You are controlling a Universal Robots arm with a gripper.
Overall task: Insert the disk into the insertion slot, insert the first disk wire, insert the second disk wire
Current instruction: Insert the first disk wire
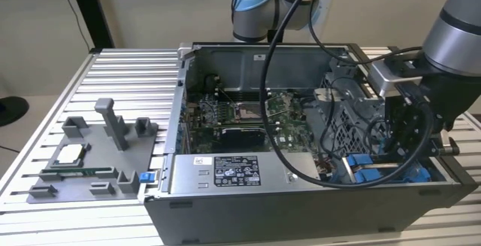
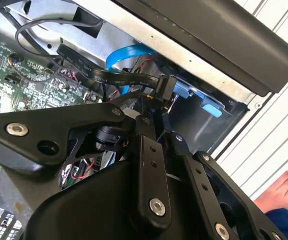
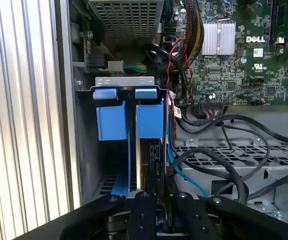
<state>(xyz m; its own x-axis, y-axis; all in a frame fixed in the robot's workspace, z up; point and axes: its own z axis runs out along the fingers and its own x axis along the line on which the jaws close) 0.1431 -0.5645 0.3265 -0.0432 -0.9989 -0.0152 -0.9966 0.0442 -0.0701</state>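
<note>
My gripper point(image 1: 413, 156) reaches down into the open computer case at the exterior view's right. In the second wrist view its fingers point(image 2: 144, 165) close on a black wire connector point(image 2: 166, 86) whose flat black cable point(image 2: 108, 77) trails away toward the board. The connector sits against the insertion slot point(image 3: 126, 82), where two bright blue carrier tabs point(image 3: 149, 119) stand side by side. The disk's metal body is mostly hidden inside the bay. A blue wire point(image 3: 184, 172) curls beside the gripper point(image 3: 156, 192).
A labelled silver power-supply box point(image 1: 225, 173) and the green motherboard point(image 1: 240, 116) lie inside the case. Black cable bundles point(image 3: 234, 170) cross a perforated cage. A grey fixture tray point(image 1: 83, 161) is at the exterior view's left. A person's hand point(image 2: 284, 190) rests on the slatted table.
</note>
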